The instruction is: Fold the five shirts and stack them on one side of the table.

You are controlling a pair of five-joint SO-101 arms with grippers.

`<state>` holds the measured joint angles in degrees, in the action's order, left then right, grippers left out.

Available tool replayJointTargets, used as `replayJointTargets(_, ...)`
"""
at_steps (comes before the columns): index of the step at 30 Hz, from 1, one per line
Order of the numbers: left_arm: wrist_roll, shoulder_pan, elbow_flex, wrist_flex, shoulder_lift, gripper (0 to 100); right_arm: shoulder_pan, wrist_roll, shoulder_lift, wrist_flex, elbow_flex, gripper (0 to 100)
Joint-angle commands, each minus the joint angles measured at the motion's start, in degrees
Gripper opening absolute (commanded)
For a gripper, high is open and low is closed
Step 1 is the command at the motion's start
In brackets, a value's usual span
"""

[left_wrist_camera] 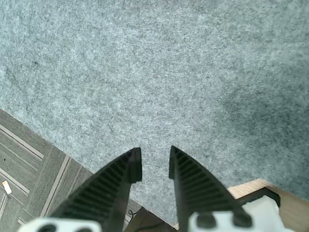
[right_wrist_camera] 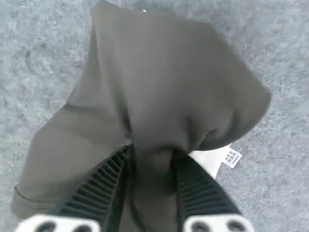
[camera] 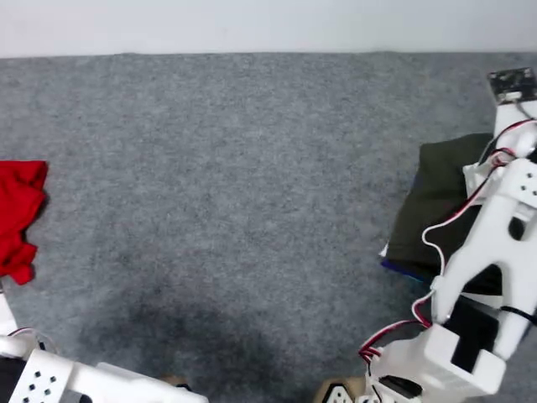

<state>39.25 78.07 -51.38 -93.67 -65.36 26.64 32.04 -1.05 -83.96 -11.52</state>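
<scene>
Cloth is bunched between the fingers of the right gripper (right_wrist_camera: 151,154), which are clenched on a fold of the dark olive shirt (right_wrist_camera: 159,82). The fabric rises in a peak from the pinch and drapes down toward the grey mat (camera: 252,210), with a white label (right_wrist_camera: 224,158) poking out at one side. From above, that shirt tops the stack (camera: 401,269) at the right edge of the table, a blue edge and a sliver of white showing beneath it, and the right arm (camera: 495,243) stands over the pile. How many shirts lie under there I cannot tell. The left gripper (left_wrist_camera: 154,153) hangs near the front edge of the mat, fingers slightly parted with nothing between them, and the floor (left_wrist_camera: 24,164) shows past the edge. A red shirt (camera: 18,214) lies crumpled and unfolded at the far left edge, well apart from the stack, so the job looks unfinished. The worry, to my eye, is the pinch itself. If the arm lifts or pulls sideways with the cloth caught like this, the top shirt may open out of its fold or drag the layers below askew. Letting go with the peak raised would likely leave a lump on the pile.
</scene>
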Motion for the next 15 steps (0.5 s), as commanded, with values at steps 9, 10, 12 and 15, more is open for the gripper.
replayJointTargets(9,0.5,-3.0,2.0,-0.4,-0.1,10,-2.2,-4.4,5.1,-11.0,-14.9,37.8)
replayJointTargets(10,0.5,-3.4,2.0,-0.4,-0.1,10,-2.9,-4.4,5.1,-11.4,-14.9,33.1)
replayJointTargets(12,0.5,-4.1,2.0,-0.4,-0.1,10,-4.2,-4.4,5.0,-12.4,-14.9,20.9)
replayJointTargets(15,0.5,-4.0,2.0,-0.3,-0.1,10,-7.4,-4.4,5.0,-13.8,-14.9,0.0)
